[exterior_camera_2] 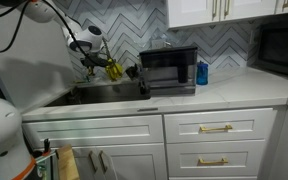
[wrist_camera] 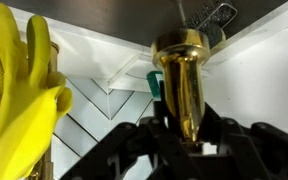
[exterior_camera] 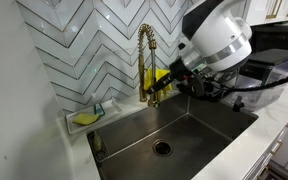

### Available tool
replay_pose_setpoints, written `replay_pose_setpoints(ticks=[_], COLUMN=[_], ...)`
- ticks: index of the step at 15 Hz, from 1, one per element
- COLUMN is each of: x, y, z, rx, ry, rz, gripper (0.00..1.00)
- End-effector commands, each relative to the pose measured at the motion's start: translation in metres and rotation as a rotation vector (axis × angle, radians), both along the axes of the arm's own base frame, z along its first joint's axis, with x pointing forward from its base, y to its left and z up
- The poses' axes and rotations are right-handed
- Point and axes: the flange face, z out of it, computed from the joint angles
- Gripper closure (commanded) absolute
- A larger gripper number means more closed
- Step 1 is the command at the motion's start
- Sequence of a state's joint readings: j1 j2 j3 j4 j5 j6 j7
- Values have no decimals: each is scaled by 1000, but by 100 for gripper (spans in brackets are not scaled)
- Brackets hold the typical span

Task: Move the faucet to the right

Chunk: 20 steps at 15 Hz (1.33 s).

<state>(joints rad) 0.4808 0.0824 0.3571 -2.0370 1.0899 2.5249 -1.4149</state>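
Your tool [wrist_camera: 181,135] is clamped on the tall gold gooseneck faucet [exterior_camera: 144,55], upper centre, above the stainless steel sink [exterior_camera: 199,125]; white bench [exterior_camera_2: 224,95]; grey chevron-tiled wall [exterior_camera: 84,50]; black microwave [exterior_camera_2: 169,70].

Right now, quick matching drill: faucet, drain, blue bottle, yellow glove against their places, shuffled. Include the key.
1 faucet
2 drain
3 blue bottle
4 yellow glove

A on the counter, beside the clear, black-lidded container
B in the floor of the sink
C hanging next to the faucet
D standing in front of the chevron tile

Pairs: 1-D, 2-B, 3-A, 4-C
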Motion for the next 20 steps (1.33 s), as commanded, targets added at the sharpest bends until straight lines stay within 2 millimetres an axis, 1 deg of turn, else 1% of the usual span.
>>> replay_pose_setpoints(ticks=[1,4,7,13,17,20], x=[2,4,8,17,16,12], y=[0,-7,-23,-70,-99,-116], z=[-7,-11,-13,-8,-8,-13], rx=[-11,-41,-71,-82,-81,-89], ry=[15,11,10,-4,10,42], rz=[10,-10,-47,-171,-249,-295], gripper=[86,86,86,86,86,86])
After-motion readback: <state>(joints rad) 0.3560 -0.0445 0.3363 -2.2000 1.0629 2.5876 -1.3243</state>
